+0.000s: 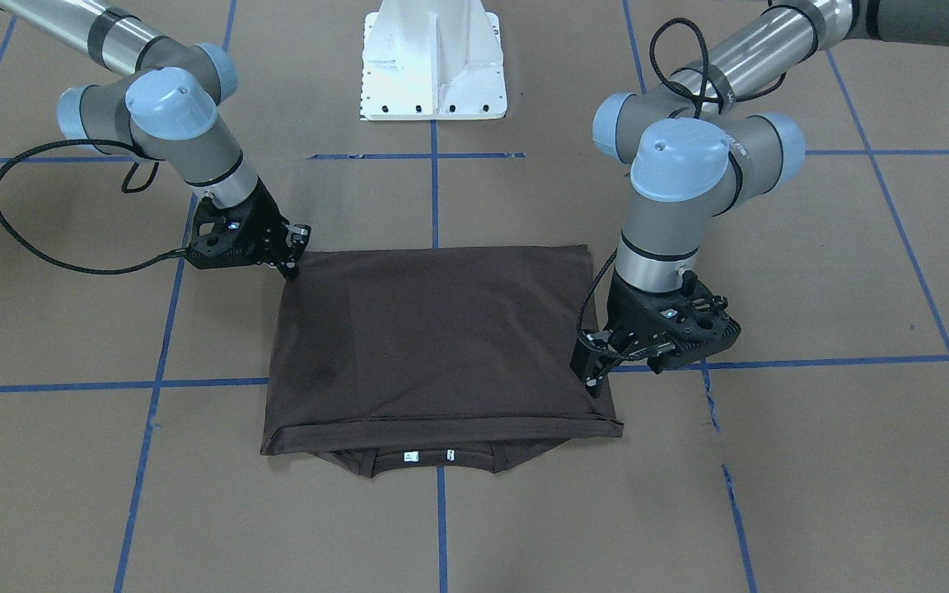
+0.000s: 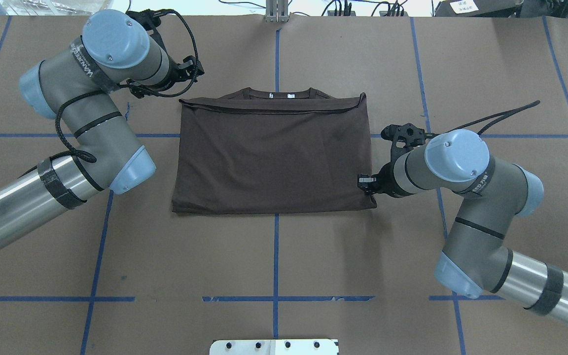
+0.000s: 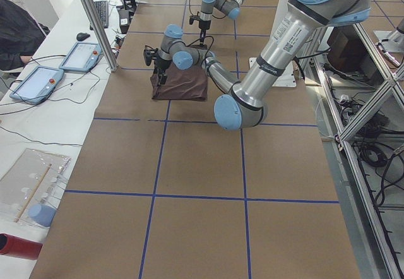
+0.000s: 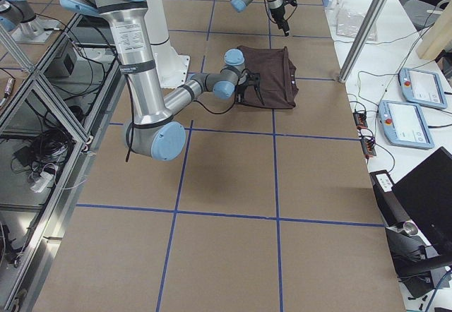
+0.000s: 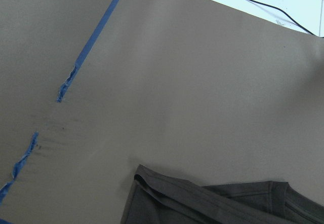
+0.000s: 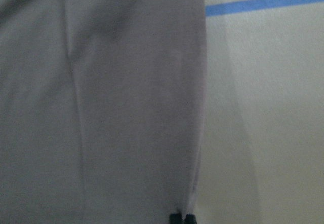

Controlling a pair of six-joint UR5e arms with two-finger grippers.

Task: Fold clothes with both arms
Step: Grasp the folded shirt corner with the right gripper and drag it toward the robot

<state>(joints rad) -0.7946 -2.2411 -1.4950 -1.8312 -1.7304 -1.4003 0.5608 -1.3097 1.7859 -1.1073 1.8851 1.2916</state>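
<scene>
While at T-shirt corner, right gripper.

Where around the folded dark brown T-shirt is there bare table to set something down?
Free: the brown table between the dark brown T-shirt and the white pedestal base, and the strip beyond the collar. Crowded: both side edges, with the left gripper near the collar-end corner and the right gripper at the base-end corner.

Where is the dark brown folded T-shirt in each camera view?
Front-facing: dark brown T-shirt centre, collar bottom.
Overhead: T-shirt centre, collar top.
Exterior left: T-shirt upper middle, far.
Exterior right: T-shirt upper middle.
Left wrist: T-shirt bottom edge.
Right wrist: T-shirt fills left.
Landmark: blue tape lines, in every view.
</scene>
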